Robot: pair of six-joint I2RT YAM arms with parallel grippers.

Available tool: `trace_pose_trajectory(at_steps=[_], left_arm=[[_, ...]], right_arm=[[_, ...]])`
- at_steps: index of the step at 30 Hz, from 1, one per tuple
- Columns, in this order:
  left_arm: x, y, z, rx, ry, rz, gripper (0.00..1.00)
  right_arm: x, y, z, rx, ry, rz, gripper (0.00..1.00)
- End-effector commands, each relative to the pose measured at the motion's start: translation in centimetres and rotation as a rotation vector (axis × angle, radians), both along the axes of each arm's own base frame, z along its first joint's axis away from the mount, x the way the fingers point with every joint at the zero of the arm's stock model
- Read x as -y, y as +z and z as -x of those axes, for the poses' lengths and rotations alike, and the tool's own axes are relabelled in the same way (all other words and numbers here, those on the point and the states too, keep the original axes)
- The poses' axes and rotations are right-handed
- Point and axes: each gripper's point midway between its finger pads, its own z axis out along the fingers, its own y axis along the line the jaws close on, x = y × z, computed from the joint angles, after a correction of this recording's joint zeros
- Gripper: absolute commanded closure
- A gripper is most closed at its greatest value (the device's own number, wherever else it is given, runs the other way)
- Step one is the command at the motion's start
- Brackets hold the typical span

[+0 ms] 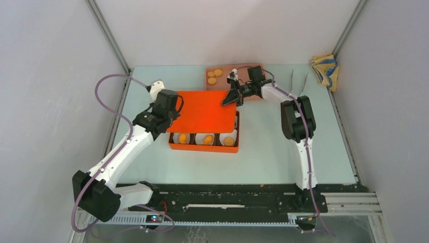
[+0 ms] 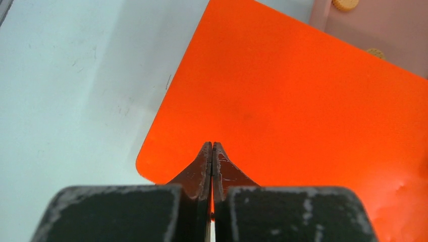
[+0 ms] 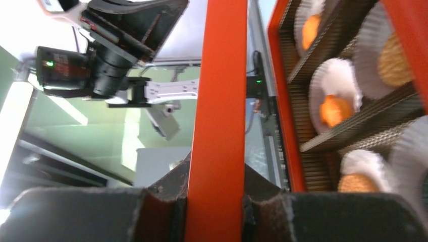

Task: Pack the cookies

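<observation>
In the top view, an orange lid (image 1: 205, 110) is held over the far part of the box (image 1: 202, 148) by the right hand (image 1: 230, 99) at its far right corner, with the left hand near its left edge, and cookies (image 1: 208, 139) are seen in paper cups (image 1: 201, 136) in the near row. In the wrist views, only the right hand is seen clamped tight on the lid's thin edge. The closing step is judged to be in hand; next the lid must be lined up with the box and lowered evenly.
</observation>
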Motion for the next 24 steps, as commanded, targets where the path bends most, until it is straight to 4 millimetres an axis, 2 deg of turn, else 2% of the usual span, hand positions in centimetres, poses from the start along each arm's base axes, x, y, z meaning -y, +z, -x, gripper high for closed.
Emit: trace_pose_trajectory(at_steps=[1, 6, 14, 18, 24], left_arm=[[-0.3, -0.7, -0.7, 0.013, 0.014, -0.019, 1.0], [0.2, -1.5, -1.0, -0.009, -0.007, -0.014, 1.0], [0.2, -2.2, -1.0, -0.015, -0.008, -0.019, 1.0], [0.7, -2.6, -1.2, -0.025, -0.022, -0.006, 1.0], [1.0, -3.6, -1.2, -0.049, -0.037, -0.005, 1.0]], right_arm=[[0.7, -1.0, 3.2, -0.046, 0.066, 0.008, 1.0], [0.1, -2.9, 3.8, -0.105, 0.087, 0.017, 1.0], [0.9, -3.9, 4.6, -0.085, 0.071, 0.08, 1.0], [1.4, -5.3, 4.1, -0.101, 0.018, 0.154, 1.0], [2.6, -5.7, 2.2, -0.076, -0.056, 0.166, 1.0]])
